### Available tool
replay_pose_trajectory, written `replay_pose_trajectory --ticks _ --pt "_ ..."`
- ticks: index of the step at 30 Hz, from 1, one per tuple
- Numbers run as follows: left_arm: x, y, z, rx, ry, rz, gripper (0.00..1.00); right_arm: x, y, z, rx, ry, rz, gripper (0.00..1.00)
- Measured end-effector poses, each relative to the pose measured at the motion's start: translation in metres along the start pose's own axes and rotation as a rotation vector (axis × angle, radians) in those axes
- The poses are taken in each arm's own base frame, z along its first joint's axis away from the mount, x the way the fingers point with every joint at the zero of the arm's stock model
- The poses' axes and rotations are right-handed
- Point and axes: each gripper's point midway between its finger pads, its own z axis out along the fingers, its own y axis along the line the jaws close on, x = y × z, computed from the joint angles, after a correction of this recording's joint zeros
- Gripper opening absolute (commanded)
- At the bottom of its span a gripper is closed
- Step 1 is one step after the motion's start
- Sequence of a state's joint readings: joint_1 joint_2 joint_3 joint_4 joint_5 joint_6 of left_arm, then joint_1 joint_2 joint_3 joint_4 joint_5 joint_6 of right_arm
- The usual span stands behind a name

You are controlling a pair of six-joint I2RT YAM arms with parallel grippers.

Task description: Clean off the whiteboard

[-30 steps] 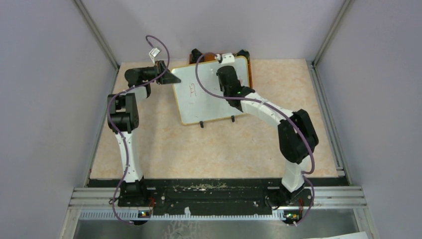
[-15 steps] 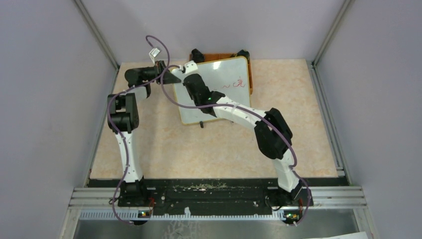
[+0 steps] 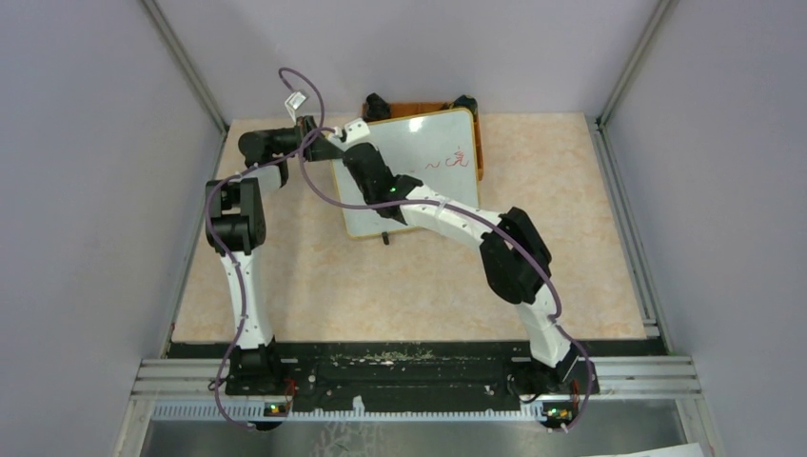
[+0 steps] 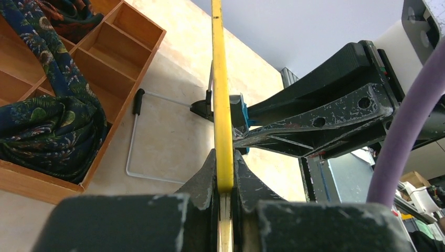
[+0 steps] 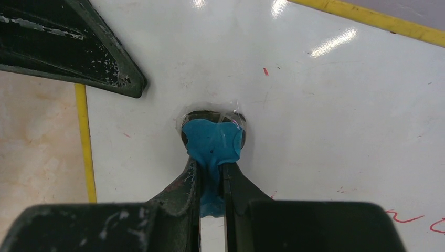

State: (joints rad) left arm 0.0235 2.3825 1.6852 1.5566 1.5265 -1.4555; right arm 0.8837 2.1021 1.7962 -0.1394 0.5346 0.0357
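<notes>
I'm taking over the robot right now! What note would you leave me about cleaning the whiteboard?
Hands: the left gripper is shut on the whiteboard at its left edge, steadying it. The right gripper is shut on a blue wiping pad, pressed flat on the board close to the left gripper.
Done: the area around the pad looks clean, apart from tiny red specks.
Left: the red scribbles toward the board's right side need wiping.

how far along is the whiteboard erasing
Done: the whiteboard near the blue cloth shows only faint red specks. In hand: the left gripper is clamped on the board's yellow edge, and the right gripper presses the cloth on its face. Left: the red writing near its far right corner.
</notes>
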Motion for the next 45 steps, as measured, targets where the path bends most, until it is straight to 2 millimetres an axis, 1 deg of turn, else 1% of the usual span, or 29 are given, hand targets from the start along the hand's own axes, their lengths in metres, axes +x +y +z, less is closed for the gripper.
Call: replay_pose_trajectory --ticks 9,11,12,14,15,20,21,23,27,30,32,34,37,39,40,42,43,45 --pt "0.000 0.000 0.001 0.002 0.002 0.001 0.00 0.003 -0.010 0.001 0.061 -0.009 0.009 0.00" --pt "0.001 -0.001 0.003 0.006 0.004 0.002 0.00 0.004 -0.015 0.000 0.059 -0.016 0.031 0.00" --pt "0.001 -0.001 0.005 0.009 0.006 0.003 0.00 0.005 -0.020 -0.001 0.064 -0.014 0.034 0.00" --pt "0.002 -0.002 0.008 0.013 0.008 0.005 0.00 0.010 -0.035 -0.004 0.077 -0.001 0.046 0.00" --pt "0.002 -0.002 0.009 0.014 0.007 0.005 0.00 0.013 -0.047 -0.005 0.090 0.006 0.054 0.00" --pt "0.002 -0.003 0.010 0.017 0.005 0.004 0.00 0.012 -0.089 -0.010 0.145 0.013 0.089 0.00" --pt "0.001 -0.003 0.010 0.017 0.005 0.004 0.00 0.012 -0.093 -0.010 0.148 0.013 0.096 0.00" --pt "0.001 -0.003 0.011 0.018 0.005 0.004 0.00 0.012 -0.093 -0.010 0.142 0.016 0.100 0.00" --pt "0.001 -0.003 0.010 0.017 0.005 0.005 0.00 0.011 -0.083 -0.012 0.142 0.011 0.089 0.00" --pt "0.001 -0.002 0.008 0.012 0.002 0.004 0.00 0.010 -0.075 -0.009 0.176 0.017 0.059 0.00" --pt "0.000 -0.001 0.003 0.004 -0.001 -0.002 0.00 0.008 -0.064 -0.007 0.185 0.018 0.039 0.00" --pt "0.000 0.000 0.000 0.000 -0.002 -0.006 0.00 0.001 -0.041 -0.004 0.163 0.004 0.021 0.00" --pt "0.000 0.000 0.000 0.001 0.002 -0.003 0.00 -0.003 0.003 -0.001 0.104 -0.013 -0.007 0.00" --pt "0.000 0.000 0.001 0.001 0.002 -0.001 0.00 0.005 0.033 0.000 0.052 -0.010 -0.031 0.00" --pt "0.000 0.000 0.001 0.001 0.002 0.000 0.00 0.012 0.046 0.000 0.030 -0.003 -0.047 0.00" --pt "0.001 0.000 0.001 0.001 0.003 0.003 0.00 0.025 0.062 -0.002 -0.002 0.021 -0.077 0.00" --pt "0.001 0.000 0.001 0.002 0.004 0.005 0.00 0.028 0.065 -0.003 -0.007 0.027 -0.084 0.00" --pt "0.001 0.000 0.001 0.002 0.003 0.006 0.00 0.029 0.064 -0.002 -0.011 0.032 -0.082 0.00"
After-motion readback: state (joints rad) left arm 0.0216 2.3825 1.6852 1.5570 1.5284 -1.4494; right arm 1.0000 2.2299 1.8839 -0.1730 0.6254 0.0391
